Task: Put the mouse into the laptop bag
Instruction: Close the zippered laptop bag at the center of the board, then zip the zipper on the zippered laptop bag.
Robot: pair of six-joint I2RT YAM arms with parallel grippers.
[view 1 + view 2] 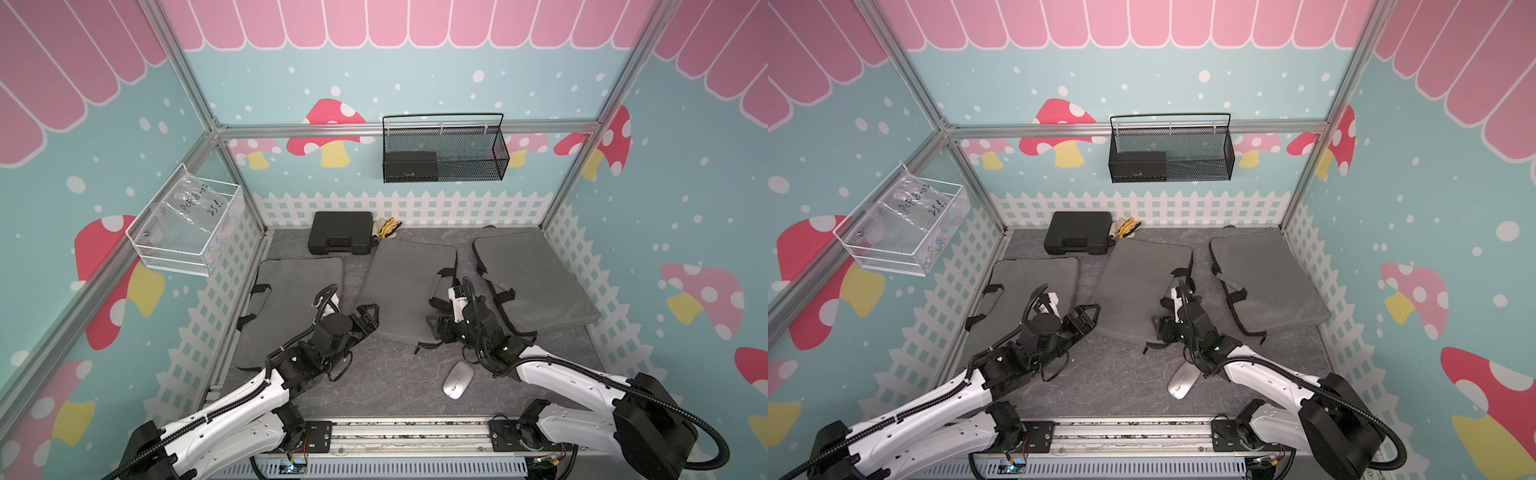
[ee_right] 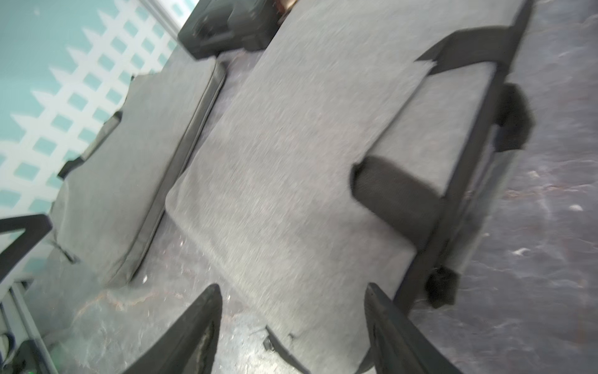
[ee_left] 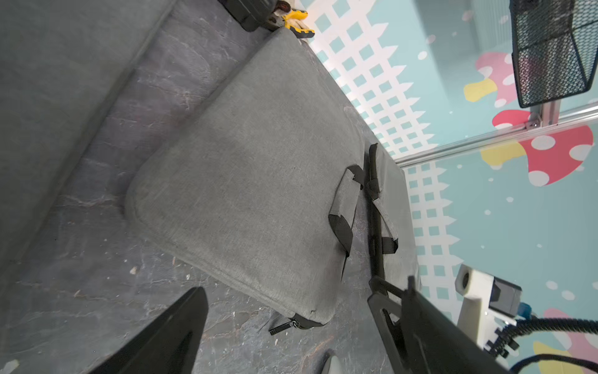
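Both arms (image 1: 232, 411) (image 1: 561, 374) low (grippers (image 1: 371, 313) (image 1: 437, 328) agape) beside bag (image 1: 405, 286)

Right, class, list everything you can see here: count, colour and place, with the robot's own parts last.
laptop bags: 3, grey, flat on the mat; left, middle, right
mouse: 1, silver, front of the mat
hard case: 1, black, back of the mat
gloves: count unclear, white and yellow, beside the case
mesh basket: 1, black, back wall, dark box inside
wire basket: 1, white, left wall, clear plastic bag inside
mat: 1, dark grey
left arm, right arm: white and black
left end effector: black, open, by the middle bag
right end effector: black, open, over the middle bag
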